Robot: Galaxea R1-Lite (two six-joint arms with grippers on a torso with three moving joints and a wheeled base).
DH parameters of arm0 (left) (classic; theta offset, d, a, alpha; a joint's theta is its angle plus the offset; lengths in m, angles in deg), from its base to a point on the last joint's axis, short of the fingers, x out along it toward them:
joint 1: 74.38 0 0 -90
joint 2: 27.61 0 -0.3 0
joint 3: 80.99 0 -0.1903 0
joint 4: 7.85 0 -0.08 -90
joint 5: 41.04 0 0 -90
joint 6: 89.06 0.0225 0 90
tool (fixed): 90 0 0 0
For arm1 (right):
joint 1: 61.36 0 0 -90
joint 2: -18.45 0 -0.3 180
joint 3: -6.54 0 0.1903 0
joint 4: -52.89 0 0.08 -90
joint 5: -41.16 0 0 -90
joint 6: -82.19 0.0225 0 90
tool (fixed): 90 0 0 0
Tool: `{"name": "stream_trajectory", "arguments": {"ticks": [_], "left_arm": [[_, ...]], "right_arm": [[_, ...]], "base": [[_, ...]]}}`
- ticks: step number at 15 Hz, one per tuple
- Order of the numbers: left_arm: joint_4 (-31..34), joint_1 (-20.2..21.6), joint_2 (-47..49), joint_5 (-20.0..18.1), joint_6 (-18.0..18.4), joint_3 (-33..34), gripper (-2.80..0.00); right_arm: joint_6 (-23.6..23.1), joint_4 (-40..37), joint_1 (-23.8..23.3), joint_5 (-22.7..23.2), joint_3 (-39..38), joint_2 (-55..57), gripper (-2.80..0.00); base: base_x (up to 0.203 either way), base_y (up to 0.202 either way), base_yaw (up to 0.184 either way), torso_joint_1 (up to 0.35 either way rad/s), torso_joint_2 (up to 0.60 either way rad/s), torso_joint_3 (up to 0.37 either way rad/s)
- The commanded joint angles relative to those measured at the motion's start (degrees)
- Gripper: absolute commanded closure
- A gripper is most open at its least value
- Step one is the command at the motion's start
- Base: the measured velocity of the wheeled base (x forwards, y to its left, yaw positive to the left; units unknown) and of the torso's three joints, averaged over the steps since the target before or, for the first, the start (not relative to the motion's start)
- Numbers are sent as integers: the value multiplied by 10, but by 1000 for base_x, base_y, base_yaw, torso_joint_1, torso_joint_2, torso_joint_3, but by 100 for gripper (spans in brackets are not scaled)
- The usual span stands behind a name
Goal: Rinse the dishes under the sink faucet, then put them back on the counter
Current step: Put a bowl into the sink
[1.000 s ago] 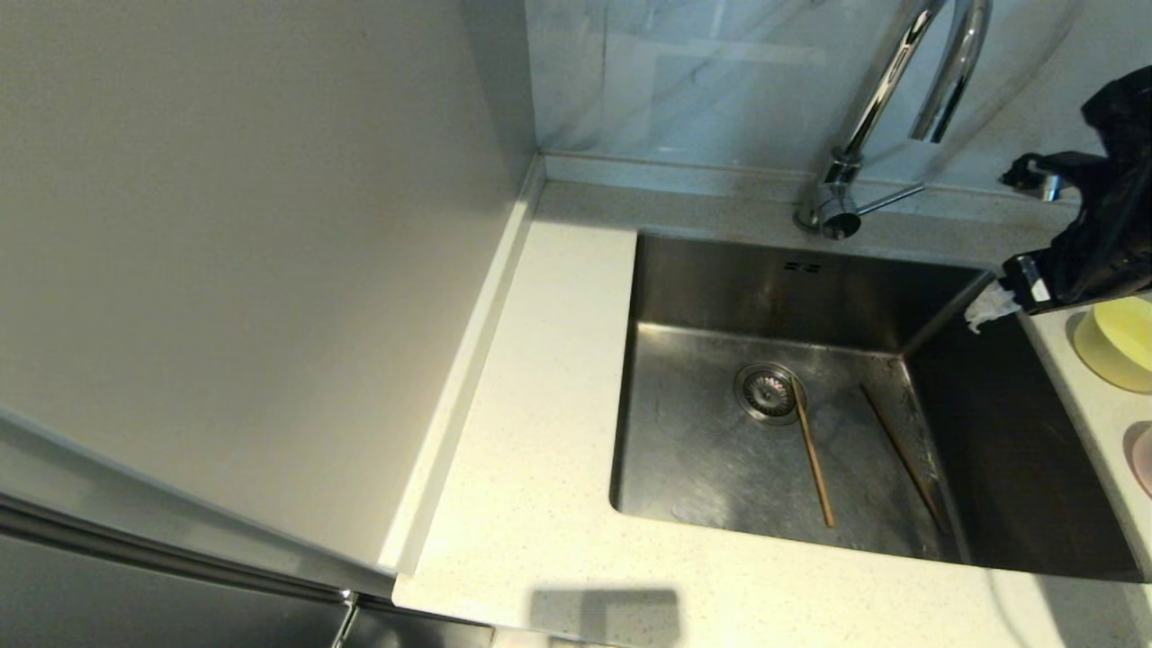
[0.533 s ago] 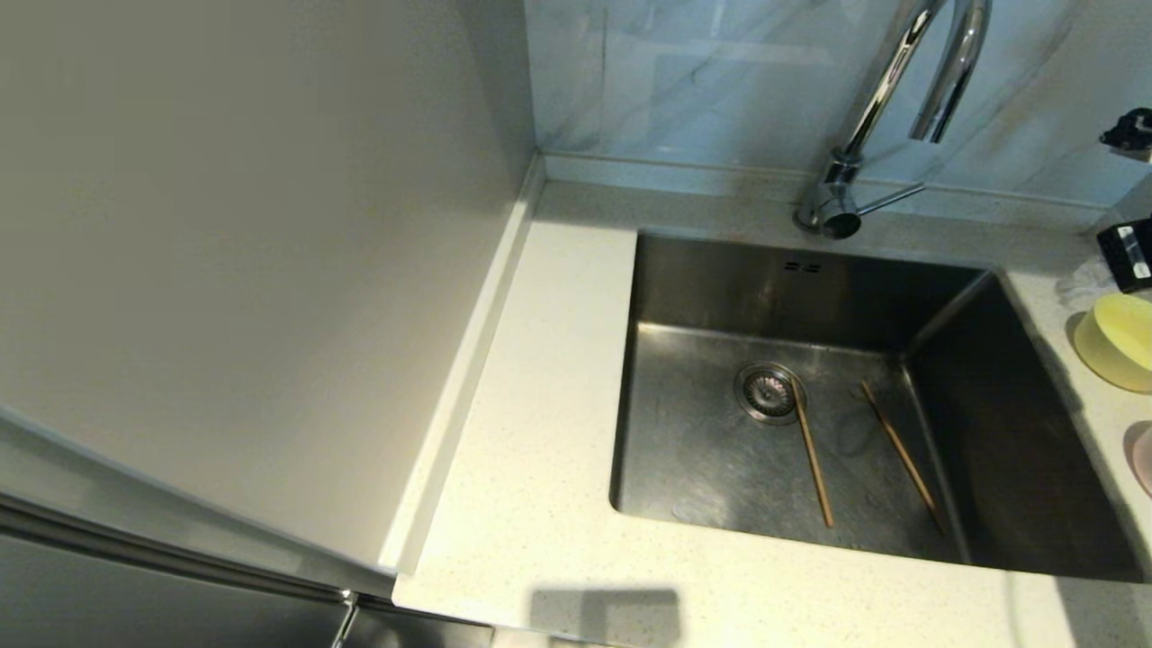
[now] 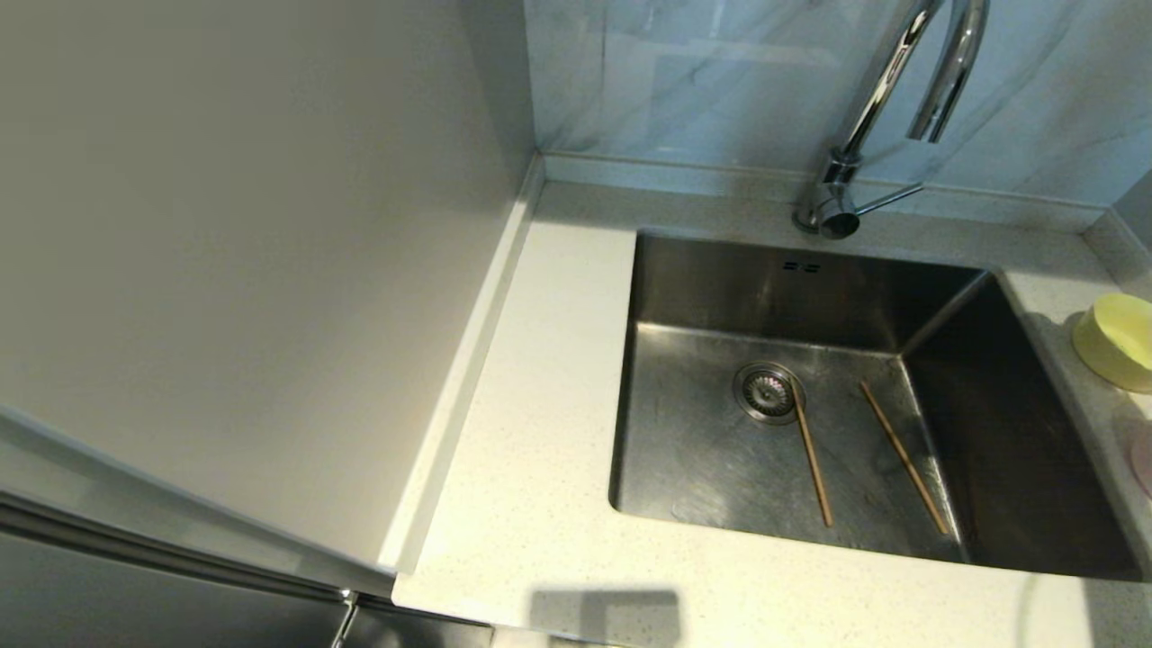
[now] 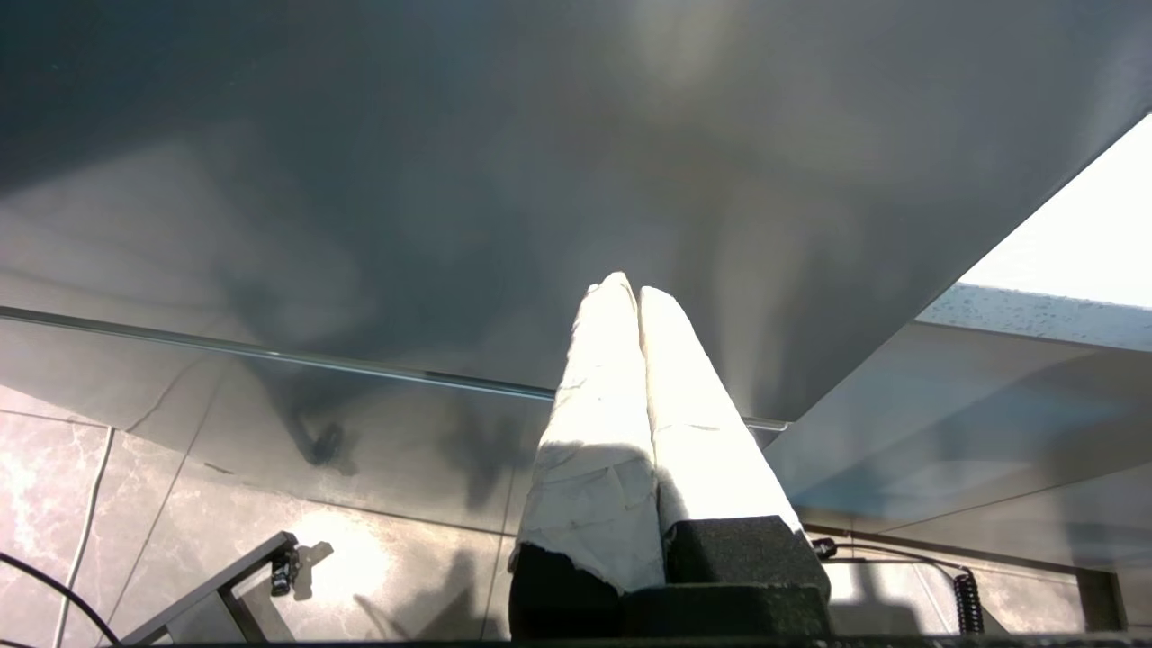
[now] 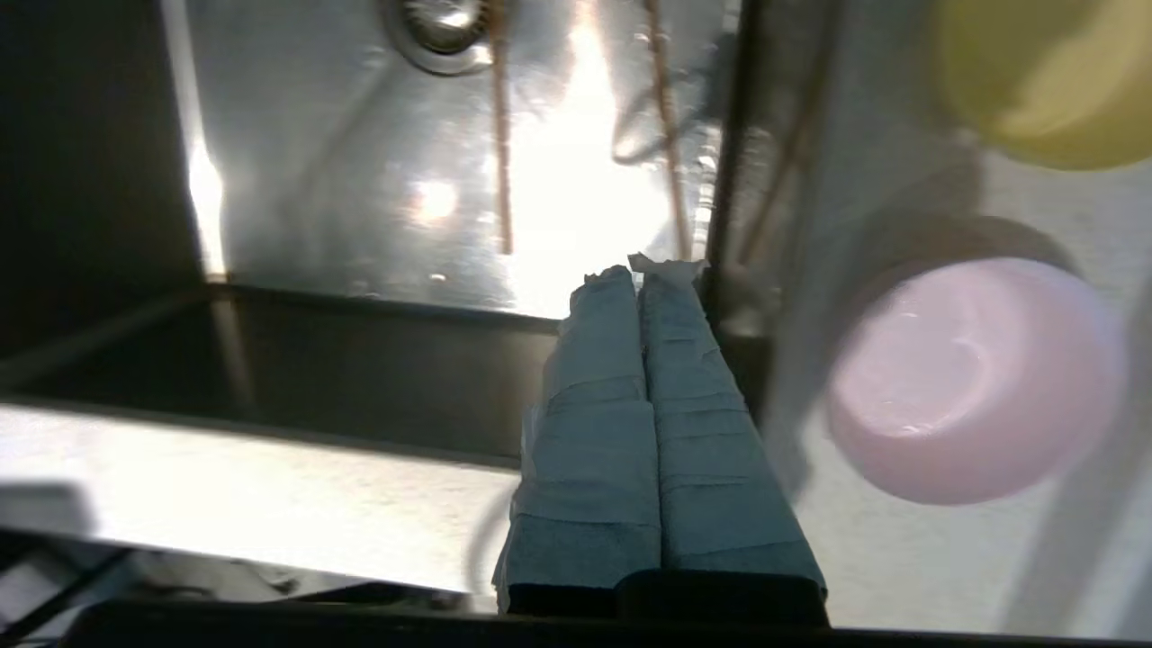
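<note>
Two brown chopsticks lie apart on the floor of the steel sink, one touching the drain strainer. The chrome faucet arches over the sink's back edge. On the counter right of the sink sit the yellow-green bowl and, cut by the frame edge, the pink bowl. Neither arm shows in the head view. My right gripper is shut and empty, hovering over the sink's near right corner, beside the pink bowl and yellow-green bowl. My left gripper is shut and empty.
A tall grey panel walls off the counter's left side. A marbled wall panel stands behind the faucet. The left gripper is parked low beside a dark cabinet front, above the tiled floor.
The right arm pulled back from beside the yellow-green bowl and left the head view on the right. Its jaws went from open to shut. Bowls and chopsticks stayed put.
</note>
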Motion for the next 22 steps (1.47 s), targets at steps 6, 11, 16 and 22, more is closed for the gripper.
{"name": "stream_trajectory", "arguments": {"ticks": [6,11,16,22], "left_arm": [[0,0,-2,0,0,0,0],[0,0,-2,0,0,0,0],[0,0,-2,0,0,0,0],[0,0,-2,0,0,0,0]], "right_arm": [[-53,114,-8,-78,0,100,0],[-73,134,-10,-101,0,117,-280],[-75,136,-16,-101,-1,139,-280],[-76,199,-14,-133,-1,184,-280]], "base": [[0,0,0,0,0,0],[0,0,0,0,0,0],[0,0,0,0,0,0],[0,0,0,0,0,0]]}}
